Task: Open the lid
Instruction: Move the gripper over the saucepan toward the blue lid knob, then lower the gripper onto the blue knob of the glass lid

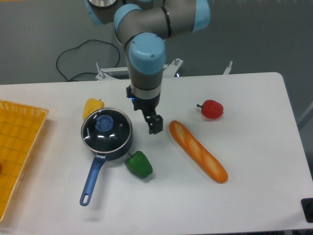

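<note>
The lid (108, 128) is a round glass disc with a blue knob at its centre, and it rests flat on the dark saucepan (123, 146), whose long blue handle points toward the front left. My gripper (155, 127) hangs just right of the pan's rim, above the table and between the pan and the bread loaf. It touches neither. Its dark fingers overlap from this angle, so I cannot tell whether they are open or shut. Nothing shows between them.
A long bread loaf (197, 151) lies diagonally to the right of the gripper. A green pepper (139, 164) sits in front of the pan, a yellow pepper (92, 106) behind it, a red pepper (212, 108) at the right. An orange basket (19, 147) fills the left edge.
</note>
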